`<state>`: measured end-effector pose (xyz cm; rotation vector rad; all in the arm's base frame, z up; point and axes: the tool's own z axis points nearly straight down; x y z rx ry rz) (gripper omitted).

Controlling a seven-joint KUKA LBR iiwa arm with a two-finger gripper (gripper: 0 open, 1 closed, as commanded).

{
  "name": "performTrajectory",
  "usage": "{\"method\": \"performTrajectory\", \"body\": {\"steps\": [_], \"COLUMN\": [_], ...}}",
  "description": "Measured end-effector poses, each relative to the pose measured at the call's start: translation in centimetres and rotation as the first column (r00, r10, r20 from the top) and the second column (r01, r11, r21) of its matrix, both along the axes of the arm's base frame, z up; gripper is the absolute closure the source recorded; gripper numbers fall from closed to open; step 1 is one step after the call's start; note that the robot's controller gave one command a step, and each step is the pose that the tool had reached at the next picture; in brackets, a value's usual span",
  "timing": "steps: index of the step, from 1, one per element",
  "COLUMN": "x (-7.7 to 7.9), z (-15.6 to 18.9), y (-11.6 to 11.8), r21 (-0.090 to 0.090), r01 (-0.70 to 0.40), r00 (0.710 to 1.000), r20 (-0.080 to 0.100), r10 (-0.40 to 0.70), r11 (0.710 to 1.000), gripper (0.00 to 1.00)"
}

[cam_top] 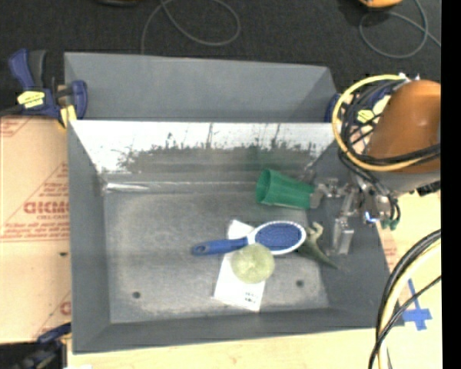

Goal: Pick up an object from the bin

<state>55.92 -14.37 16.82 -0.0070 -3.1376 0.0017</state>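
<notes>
Fingers (pixel 343 237) of the gripper (pixel 335 215) stand apart, one toward the far side and one toward the near side, with nothing that I can see between them but bin floor. The gripper sits low at the right end of the grey metal bin (pixel 161 229), close against its right wall. Above it the arm's orange cover (pixel 409 118) bulges over the rim, wrapped in loops of yellow and black cable (pixel 352 121).

Just left of the far finger lies a green cup (pixel 283 189), tipped on its side, its wider end turned left and its narrower end toward the gripper. Cup and finger look to be touching or very nearly so; from where I stand I cannot tell which. The cup lies in the far right part of the floor, close to the foot of the far wall.

Nearer, and left of the gripper, a blue hairbrush (pixel 255 241) lies flat. Its oval head is to the right, near the near finger, and its handle points left toward the middle of the bin. The brush rests across the far corner of a white card (pixel 237 287), and a pale, yellowish-green round thing (pixel 252 263) sits on that card, touching the brush's near edge. A small dark olive thing (pixel 320 250) lies between the brush head and the near finger; what it is I cannot make out.
</notes>
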Motion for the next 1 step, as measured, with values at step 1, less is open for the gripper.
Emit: {"method": "performTrajectory", "body": {"steps": [1], "x": [0.19], "z": [0.47], "y": [0.04], "r21": [-0.002], "r01": [-0.004], "r00": [1.000], "r20": [0.008], "r10": [0.004], "r11": [1.000], "gripper": [0.00]}}
